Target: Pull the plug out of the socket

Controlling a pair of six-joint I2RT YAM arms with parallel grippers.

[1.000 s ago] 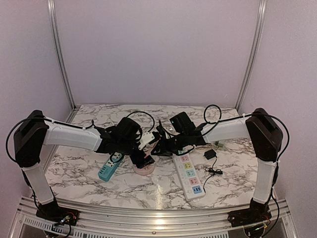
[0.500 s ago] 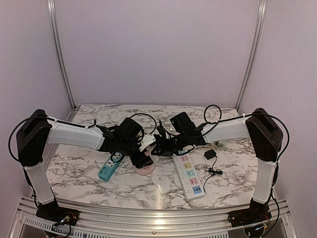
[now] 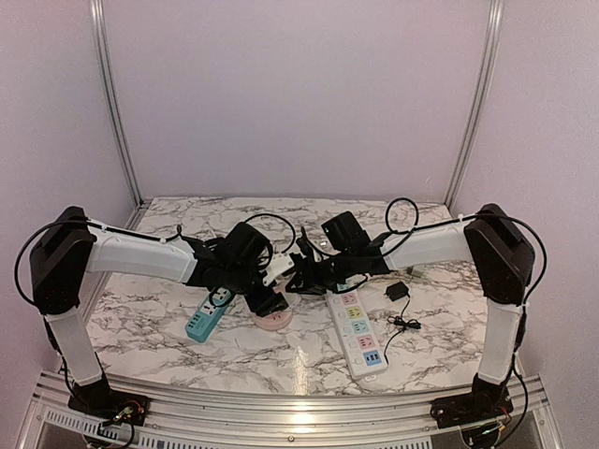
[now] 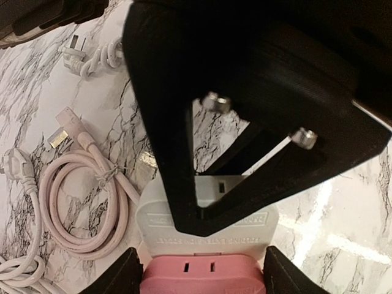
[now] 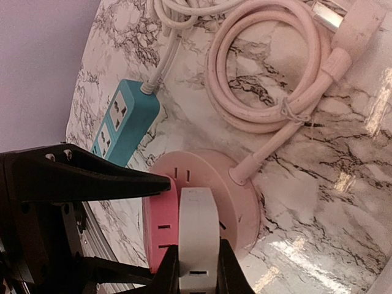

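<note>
the white plug [image 5: 197,236] sits against the pink socket [image 5: 160,223] mid-table, between the teal strip [image 3: 208,313] on the left and the white strip [image 3: 357,332] on the right. right pincer [image 5: 197,272] pinches its flat sides; left pincer [image 4: 204,277] straddles the socket (clamped or not, i cannot tell). hard light plastic, probably snug: pull straight

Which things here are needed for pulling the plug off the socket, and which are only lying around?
Needed:
pink socket with its coiled cable
white plug
left gripper
right gripper

Lying around:
teal power strip
white power strip
black adapter
</note>
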